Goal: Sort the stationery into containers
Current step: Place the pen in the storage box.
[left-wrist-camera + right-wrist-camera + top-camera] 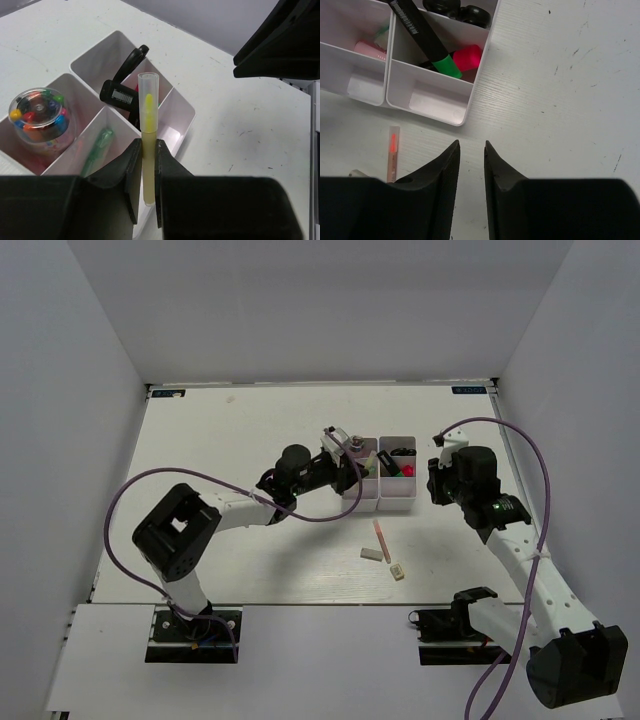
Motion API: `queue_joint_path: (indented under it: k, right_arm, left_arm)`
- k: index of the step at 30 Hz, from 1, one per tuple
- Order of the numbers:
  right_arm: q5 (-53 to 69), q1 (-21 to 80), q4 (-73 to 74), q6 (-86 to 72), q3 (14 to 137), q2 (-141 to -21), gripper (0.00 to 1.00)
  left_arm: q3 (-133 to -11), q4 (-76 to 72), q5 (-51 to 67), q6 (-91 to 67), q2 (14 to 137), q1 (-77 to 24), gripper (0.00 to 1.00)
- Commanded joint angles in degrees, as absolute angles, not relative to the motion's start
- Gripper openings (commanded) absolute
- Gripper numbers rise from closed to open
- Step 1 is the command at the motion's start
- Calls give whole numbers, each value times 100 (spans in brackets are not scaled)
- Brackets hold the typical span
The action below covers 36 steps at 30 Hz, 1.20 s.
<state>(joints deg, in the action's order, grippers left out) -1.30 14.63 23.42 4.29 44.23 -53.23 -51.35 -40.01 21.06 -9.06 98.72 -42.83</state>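
Observation:
My left gripper (147,145) is shut on a cream-yellow stick with a clear cap (148,115), held upright over the white bins (186,109). In the top view this gripper (340,454) hovers at the bins' left side (380,503). The bins hold black-handled scissors (132,59), a black marker (118,93) and a mint-green marker (98,149). My right gripper (471,147) is open and empty over bare table, right of the bins (427,102). A black-green marker (422,40) and a pink-tipped one (468,56) lie in the middle bin on the right.
A clear round tub of coloured pins (39,120) sits in one bin. On the table in front of the bins lie a pink stick (381,540), a grey eraser (372,554) and a tan eraser (398,572). The stick also shows in the right wrist view (393,152).

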Motion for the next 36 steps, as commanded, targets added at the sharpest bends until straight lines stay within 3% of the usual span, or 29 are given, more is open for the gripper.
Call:
queue_joint_path:
  k: [1,15,18,19,22,23,27,29,31,33,35,36]
  right_arm:
    - [-132,1459,2136,501,4403,-5335,30]
    - [-114,1433,2110,510,4377,-5326,36]
    - [-123,1450,2101,510,4377,-5326,40]
    - [-123,1450,2127,527,4377,-5317,40]
    - [-123,1441,2109,527,4368,-5335,43]
    - [-149,1450,2109,510,4359,-5352,43]
    - [-149,1415,2101,510,4368,-5335,43]
    - [-158,1441,2100,518,4368,-5326,43]
    - [-167,1433,2101,510,4351,-5318,42]
    - [-246,1433,2092,484,4377,-5300,30]
    - [-342,1433,2101,448,4368,-5309,0]
    - [-395,1433,2153,405,4386,-5326,0]
  left_arm:
    - [-5212,-4306,2391,-1081,9940,-4228,0]
    - [-5194,-4676,2224,-1248,10450,-4069,10]
    - [-5186,-4693,2189,-1292,10503,-4069,22]
    - [-5159,-4711,2154,-1301,10494,-4078,35]
    - [-5116,-4711,2084,-1301,10476,-4069,48]
    - [-5098,-4702,2057,-1292,10442,-4069,56]
    - [-5159,-4527,2118,-1292,10249,-4052,61]
    - [-5124,-4509,2109,-1301,10065,-4122,61]
    - [-5028,-4518,2074,-1301,9784,-4192,55]
    - [-5045,-3844,1909,-1135,9344,-4376,27]
    - [-5429,-1866,1470,-1029,8746,-4840,2]
    - [-5588,-776,554,-1037,8658,-4991,0]
